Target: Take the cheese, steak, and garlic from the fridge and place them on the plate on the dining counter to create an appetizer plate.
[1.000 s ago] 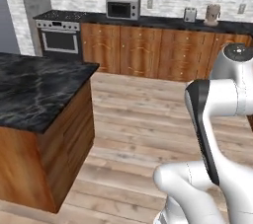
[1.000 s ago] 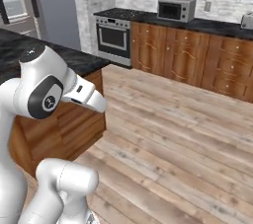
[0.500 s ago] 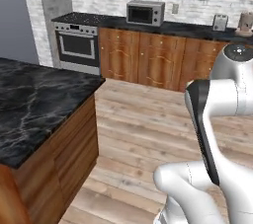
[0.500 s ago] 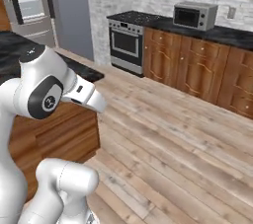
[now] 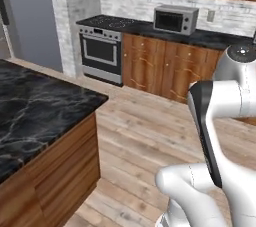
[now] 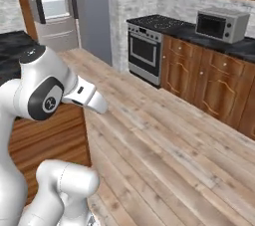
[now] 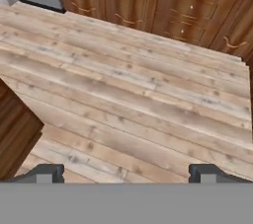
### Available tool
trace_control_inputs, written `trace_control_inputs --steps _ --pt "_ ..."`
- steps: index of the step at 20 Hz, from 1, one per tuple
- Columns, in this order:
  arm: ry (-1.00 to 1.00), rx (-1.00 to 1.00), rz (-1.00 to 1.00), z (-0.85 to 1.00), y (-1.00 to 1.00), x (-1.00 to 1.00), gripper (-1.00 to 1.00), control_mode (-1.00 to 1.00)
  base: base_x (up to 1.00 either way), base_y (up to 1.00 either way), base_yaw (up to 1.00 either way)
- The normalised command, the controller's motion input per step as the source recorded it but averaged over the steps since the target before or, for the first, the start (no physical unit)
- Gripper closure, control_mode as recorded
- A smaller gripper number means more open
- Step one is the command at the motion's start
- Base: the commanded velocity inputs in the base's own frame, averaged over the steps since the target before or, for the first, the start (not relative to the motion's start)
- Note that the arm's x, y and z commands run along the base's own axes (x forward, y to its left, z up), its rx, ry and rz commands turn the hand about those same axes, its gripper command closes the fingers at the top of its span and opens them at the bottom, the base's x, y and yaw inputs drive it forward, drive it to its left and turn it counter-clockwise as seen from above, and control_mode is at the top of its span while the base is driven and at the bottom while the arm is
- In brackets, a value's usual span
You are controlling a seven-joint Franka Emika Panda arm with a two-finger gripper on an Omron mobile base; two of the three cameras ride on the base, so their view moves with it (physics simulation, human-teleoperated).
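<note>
**Open jaws over bare floorboards, fridge far off at the left**

Nearest, in the hand view: gripper (image 7: 126, 172) with its two dark fingertips (image 7: 47, 172) spread wide at the bottom corners, gripping nothing, touching nothing. Below and beyond them only pale, weathered wood-plank floor (image 7: 133, 99), grain running across, with a brown panel corner at the left edge and glossy wooden cabinet doors along the top.

Next out, seen from the left base camera: a black marble counter top (image 5: 35, 113) with pale veins, slab-edged, over a horizontally planked brown wood front. From the right base camera just a dark sliver of that top behind the white arm (image 6: 42, 88), with the wood front below it.

Farther, in both base views: a steel oven (image 5: 102, 56) with a black hob, a boxy silver microwave (image 5: 172, 19) on a dark worktop, carved wooden base cabinets, grey stone-tile backsplash.

Farthest, and given mainly by the right base camera: the fridge (image 6: 52, 6), standing open at the upper left, white shelves visible, dark door edge beside them. Contents too small to tell.
</note>
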Motion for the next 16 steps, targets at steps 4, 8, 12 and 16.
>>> trace_control_inputs --steps 4,8,12,16 --pt "0.0 0.0 0.0 0.0 0.0 0.0 -1.0 1.0 1.0 -0.49 0.42" --pt "0.0 0.0 0.0 0.0 0.0 0.0 -1.0 1.0 1.0 -0.49 0.45" --pt "0.0 0.0 0.0 0.0 0.0 0.0 -1.0 1.0 1.0 -0.48 0.45" --pt "0.0 0.0 0.0 0.0 0.0 0.0 -1.0 1.0 1.0 -0.41 0.49"
